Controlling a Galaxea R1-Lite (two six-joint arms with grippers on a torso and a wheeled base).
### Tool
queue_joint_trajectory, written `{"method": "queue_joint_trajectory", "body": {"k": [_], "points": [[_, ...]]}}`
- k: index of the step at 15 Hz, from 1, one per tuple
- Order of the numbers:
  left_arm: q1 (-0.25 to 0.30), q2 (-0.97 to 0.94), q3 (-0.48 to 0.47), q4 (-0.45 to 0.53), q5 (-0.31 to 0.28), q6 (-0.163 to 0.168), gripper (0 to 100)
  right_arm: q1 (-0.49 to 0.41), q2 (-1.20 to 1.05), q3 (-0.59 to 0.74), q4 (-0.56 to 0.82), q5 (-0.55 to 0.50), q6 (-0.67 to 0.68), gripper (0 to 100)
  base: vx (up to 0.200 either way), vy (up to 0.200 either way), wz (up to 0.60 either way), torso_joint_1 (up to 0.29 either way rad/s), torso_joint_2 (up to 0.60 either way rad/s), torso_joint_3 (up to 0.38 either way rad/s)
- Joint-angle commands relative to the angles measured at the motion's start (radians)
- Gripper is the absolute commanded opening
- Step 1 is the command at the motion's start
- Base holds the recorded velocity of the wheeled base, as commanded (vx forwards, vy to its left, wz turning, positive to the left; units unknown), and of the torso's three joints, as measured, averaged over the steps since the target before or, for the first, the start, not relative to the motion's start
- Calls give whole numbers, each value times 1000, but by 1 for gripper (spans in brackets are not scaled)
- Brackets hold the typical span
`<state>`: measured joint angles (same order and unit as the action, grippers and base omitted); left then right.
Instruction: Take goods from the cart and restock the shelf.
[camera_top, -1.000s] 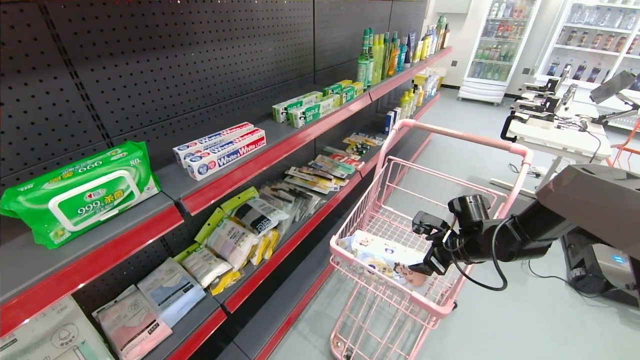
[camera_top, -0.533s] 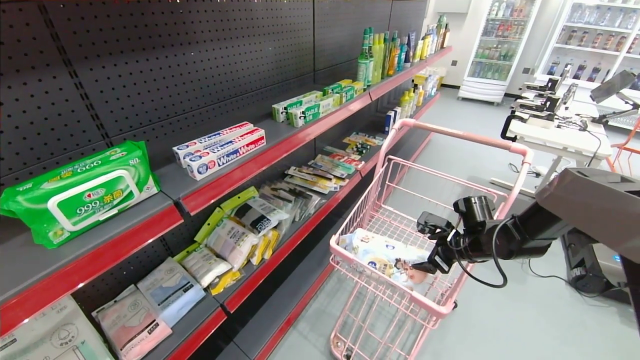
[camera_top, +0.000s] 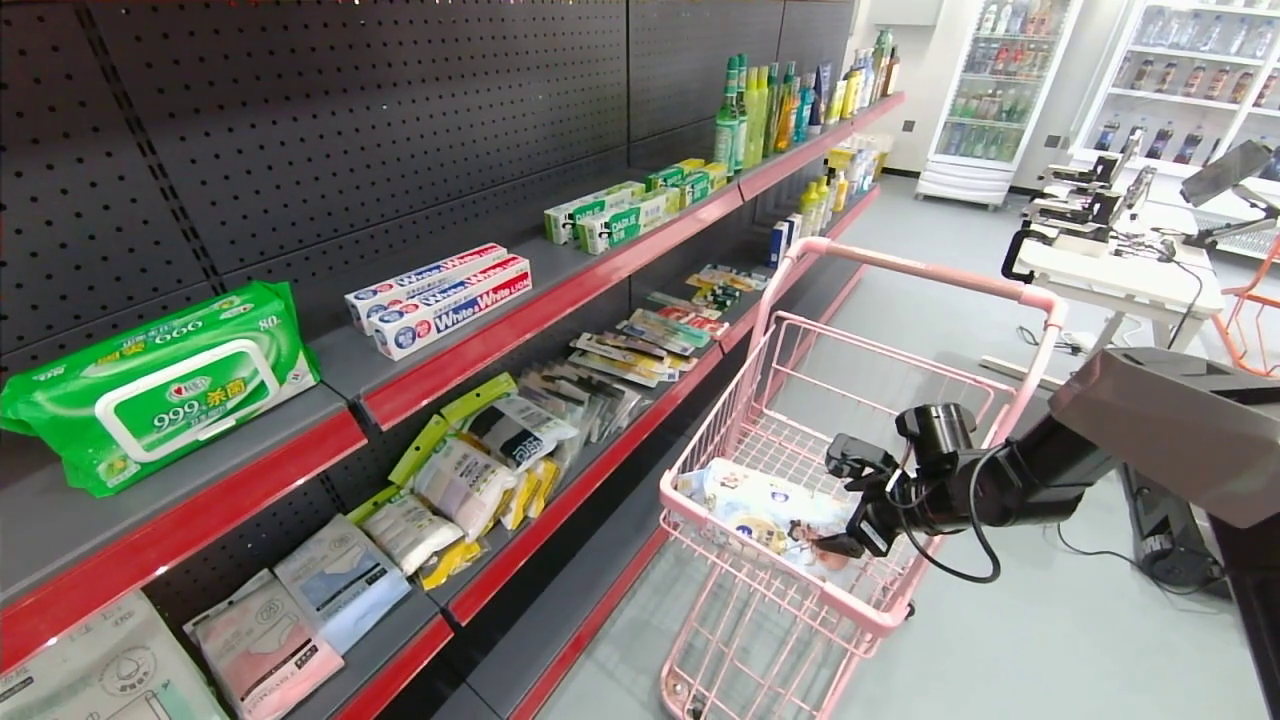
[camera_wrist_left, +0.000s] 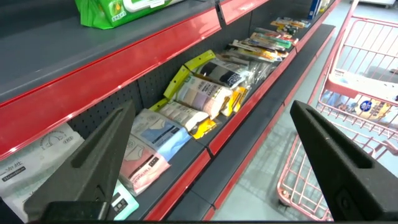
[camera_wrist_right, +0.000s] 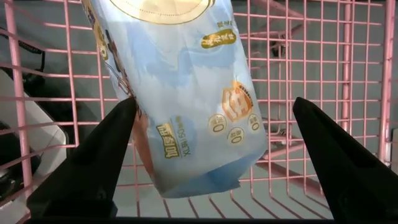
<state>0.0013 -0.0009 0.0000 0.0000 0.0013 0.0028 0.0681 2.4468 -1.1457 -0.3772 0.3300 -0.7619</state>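
A pale blue and white pack of wipes lies in the basket of the pink cart, near its shelf-side front corner. My right gripper hangs inside the basket at the pack's near end, open. In the right wrist view the pack lies on the pink wire floor between the two spread fingers, and I cannot tell whether they touch it. My left gripper is open and holds nothing, hovering low beside the shelf's lower tiers.
The dark shelf with red edges runs along the left and carries a green wipes pack, toothpaste boxes and bottles farther off. Lower tiers hold small packets. A white counter stands beyond the cart.
The right gripper first drew back slightly toward the cart's handle side, then came down and forward over the end of the pack. The pack remains in the basket.
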Motion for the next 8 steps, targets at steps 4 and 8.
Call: {"method": "queue_joint_trajectory", "body": {"k": [4,8], "points": [[0,1,0,0,0,0,100,47,29,-3,0,3,46,100,0,0,0,0,0,0],[0,1,0,0,0,0,100,53,69,-48,-8,6,84,100,0,0,0,0,0,0]]}}
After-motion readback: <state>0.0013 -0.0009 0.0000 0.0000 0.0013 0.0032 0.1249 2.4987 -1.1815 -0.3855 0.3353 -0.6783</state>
